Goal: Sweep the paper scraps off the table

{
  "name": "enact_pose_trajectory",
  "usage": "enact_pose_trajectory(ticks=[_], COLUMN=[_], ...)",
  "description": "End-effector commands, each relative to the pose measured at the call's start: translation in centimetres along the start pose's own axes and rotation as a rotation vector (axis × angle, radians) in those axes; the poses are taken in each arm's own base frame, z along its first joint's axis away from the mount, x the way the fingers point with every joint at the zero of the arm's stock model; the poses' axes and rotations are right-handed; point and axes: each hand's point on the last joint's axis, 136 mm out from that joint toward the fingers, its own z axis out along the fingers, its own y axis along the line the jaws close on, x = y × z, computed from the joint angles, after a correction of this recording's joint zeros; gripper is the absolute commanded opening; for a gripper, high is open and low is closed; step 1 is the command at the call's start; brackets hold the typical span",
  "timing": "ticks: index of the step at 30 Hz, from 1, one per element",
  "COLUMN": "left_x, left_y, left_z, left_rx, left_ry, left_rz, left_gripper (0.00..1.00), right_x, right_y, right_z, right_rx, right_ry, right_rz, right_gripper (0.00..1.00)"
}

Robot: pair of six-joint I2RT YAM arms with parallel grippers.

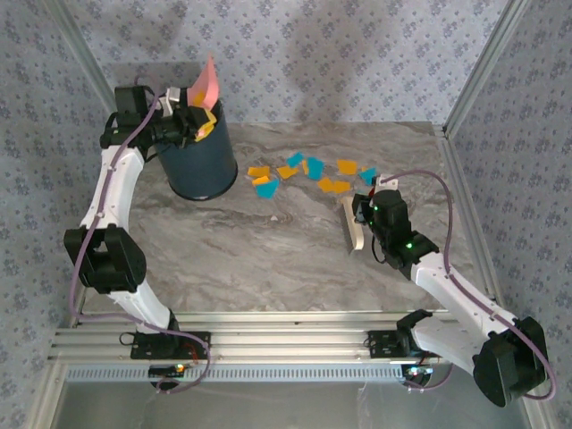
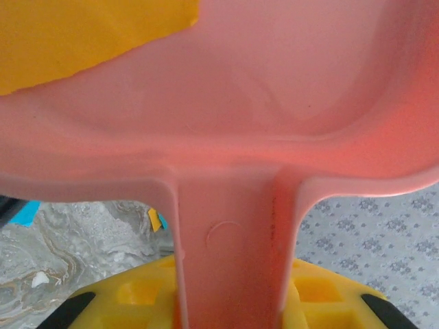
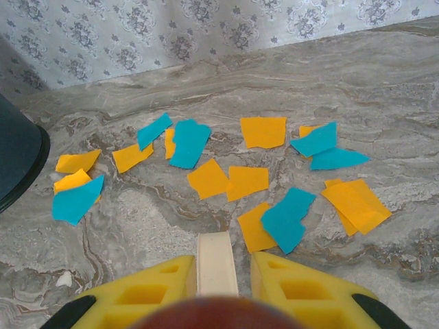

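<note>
The left gripper (image 1: 181, 123) is pinching the handle of the pink dustpan (image 1: 206, 83), its yellow fingers pressed tight on either side. It is holding the pan tipped over the dark bin (image 1: 201, 161) at the far left of the table (image 1: 259, 259). In the left wrist view an orange piece (image 2: 82, 34) is showing at the pan's upper left, so the emptying is probably not finished.

The right gripper (image 1: 366, 210) is clamping a cream sweeping tool (image 1: 350, 223). Its working end is hard to make out, so it may be a brush or a scraper. The paper scraps (image 1: 315, 167), orange and teal, are lying in a loose band on the far middle of the table, between the bin and the right gripper.

To do this step well, the pan's lip should be sitting well inside the bin's rim. The tilt should be steepening slowly until the paper slides off, with no shaking, since such light bits flutter out easily. The right arm is best waiting just near of the scraps, with the tool kept off them so none scatter.
</note>
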Motion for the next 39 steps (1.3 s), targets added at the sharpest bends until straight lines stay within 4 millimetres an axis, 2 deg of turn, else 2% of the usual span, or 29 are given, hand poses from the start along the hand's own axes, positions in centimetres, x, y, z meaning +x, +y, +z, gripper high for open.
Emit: enact_pose_trajectory(ticks=[1,17,27,39], left_x=[-1.1,-3.3,-3.6,-4.4], left_y=[-0.4,-0.4,-0.6,-2.8], left_z=[-0.2,0.3,0.1,-0.9], left_rx=[0.049,0.203,0.246,0.395], left_ry=[-0.021,-0.096,-0.118,-0.156], left_rz=[-0.026,-0.208,-0.259,-0.333], left_gripper=[0.00,0.00,0.00,0.00], right_x=[-1.6,-1.3,-1.2,-1.5], right_y=[0.4,0.2,0.1,0.0], right_z=[-0.2,-0.2,-0.2,-0.2], right_rx=[-0.016,-0.011,-0.009,-0.009], right_ry=[-0.036,-0.028,-0.026,-0.030], right_rz=[0.024,0.025,0.026,0.026], right_gripper=[0.00,0.00,0.00,0.00])
